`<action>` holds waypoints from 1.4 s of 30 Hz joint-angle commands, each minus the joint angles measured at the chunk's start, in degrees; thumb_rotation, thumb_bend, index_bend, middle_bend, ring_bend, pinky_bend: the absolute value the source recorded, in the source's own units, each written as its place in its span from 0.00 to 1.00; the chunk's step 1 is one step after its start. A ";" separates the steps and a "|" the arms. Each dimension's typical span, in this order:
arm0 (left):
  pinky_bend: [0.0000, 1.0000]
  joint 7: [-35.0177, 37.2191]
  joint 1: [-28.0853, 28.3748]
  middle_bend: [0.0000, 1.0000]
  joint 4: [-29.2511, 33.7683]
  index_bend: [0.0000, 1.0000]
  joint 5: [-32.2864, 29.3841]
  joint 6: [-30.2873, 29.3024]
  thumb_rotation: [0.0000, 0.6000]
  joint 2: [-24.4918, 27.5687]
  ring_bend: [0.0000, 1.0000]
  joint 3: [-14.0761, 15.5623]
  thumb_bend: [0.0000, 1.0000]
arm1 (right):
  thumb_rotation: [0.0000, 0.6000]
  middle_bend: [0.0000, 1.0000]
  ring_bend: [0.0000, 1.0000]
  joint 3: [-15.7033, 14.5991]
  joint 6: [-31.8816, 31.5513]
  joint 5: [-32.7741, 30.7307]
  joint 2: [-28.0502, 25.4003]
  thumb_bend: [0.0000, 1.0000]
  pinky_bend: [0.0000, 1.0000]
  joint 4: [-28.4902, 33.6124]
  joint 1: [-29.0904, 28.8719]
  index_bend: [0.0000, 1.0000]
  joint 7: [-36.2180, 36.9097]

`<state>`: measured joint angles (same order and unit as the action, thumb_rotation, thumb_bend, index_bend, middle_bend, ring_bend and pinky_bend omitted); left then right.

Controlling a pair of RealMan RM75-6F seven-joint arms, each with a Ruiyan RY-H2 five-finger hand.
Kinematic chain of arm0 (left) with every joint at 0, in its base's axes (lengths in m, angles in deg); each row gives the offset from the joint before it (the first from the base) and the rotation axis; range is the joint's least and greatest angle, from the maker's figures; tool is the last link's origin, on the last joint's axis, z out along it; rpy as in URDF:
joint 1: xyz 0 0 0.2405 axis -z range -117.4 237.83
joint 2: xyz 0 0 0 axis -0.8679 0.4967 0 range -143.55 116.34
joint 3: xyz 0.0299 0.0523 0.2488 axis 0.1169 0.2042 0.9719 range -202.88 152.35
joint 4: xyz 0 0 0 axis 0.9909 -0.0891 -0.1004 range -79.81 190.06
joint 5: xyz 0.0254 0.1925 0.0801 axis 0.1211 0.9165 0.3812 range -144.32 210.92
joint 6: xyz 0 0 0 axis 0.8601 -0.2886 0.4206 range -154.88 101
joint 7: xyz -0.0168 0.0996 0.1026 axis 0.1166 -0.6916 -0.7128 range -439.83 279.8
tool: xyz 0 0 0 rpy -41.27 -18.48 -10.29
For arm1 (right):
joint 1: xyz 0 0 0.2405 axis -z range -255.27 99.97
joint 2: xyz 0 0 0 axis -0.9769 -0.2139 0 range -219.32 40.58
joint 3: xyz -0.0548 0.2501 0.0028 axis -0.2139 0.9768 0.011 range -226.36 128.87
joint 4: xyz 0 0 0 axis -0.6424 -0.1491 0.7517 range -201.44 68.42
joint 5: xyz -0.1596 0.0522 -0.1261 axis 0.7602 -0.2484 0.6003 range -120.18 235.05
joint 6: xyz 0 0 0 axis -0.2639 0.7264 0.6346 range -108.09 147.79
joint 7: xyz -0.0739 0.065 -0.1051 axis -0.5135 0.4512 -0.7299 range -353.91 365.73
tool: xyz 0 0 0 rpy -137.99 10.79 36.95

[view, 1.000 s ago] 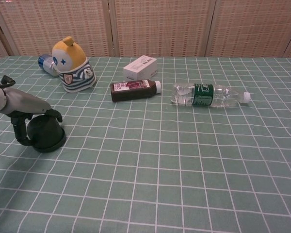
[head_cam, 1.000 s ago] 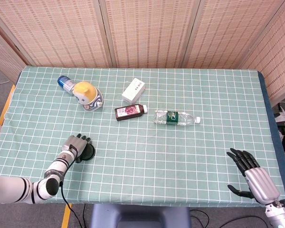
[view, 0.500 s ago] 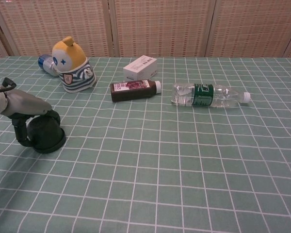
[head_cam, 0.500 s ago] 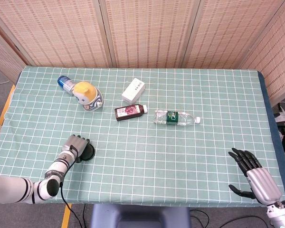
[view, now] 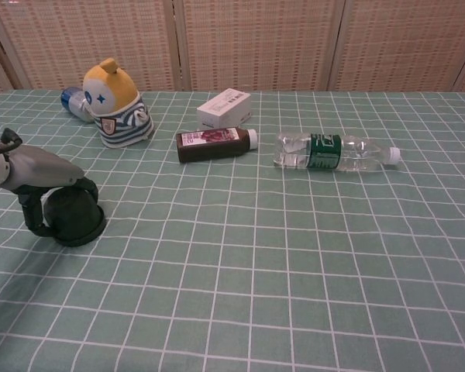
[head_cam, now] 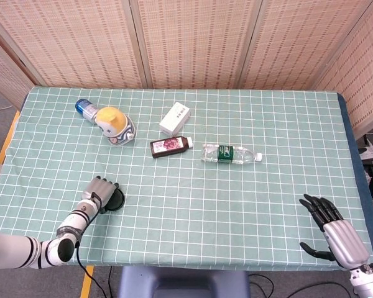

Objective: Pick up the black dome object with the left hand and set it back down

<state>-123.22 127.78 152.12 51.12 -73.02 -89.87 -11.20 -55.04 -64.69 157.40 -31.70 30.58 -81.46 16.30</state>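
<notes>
The black dome object (head_cam: 116, 199) stands on the green checked cloth near the front left; in the chest view the dome (view: 79, 221) rests flat on the table. My left hand (head_cam: 98, 190) lies over its top and left side, fingers curled around it (view: 40, 180), gripping it. My right hand (head_cam: 331, 231) hovers at the front right corner, fingers spread, holding nothing. It does not show in the chest view.
A yellow-headed striped toy (head_cam: 115, 125) and a blue-capped bottle (head_cam: 84, 107) lie at the back left. A white box (head_cam: 175, 118), a dark bottle (head_cam: 170, 146) and a clear water bottle (head_cam: 230, 153) sit mid-table. The table's front edge runs close below both hands.
My left forearm has drawn slightly back toward the front left, with the hand still wrapped on the dome. The dome barely shifted. My right hand barely moved.
</notes>
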 commanded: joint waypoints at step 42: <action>0.17 119.23 -34.48 0.70 3.34 0.71 62.31 -3.02 1.00 13.17 0.33 -32.43 0.39 | 1.00 0.00 0.00 0.43 -0.60 -0.76 -0.04 0.16 0.00 0.71 0.51 0.00 -0.62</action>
<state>-33.90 102.45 155.41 94.81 -73.71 -78.48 -35.19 -54.62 -65.29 156.65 -31.75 31.28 -80.96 15.68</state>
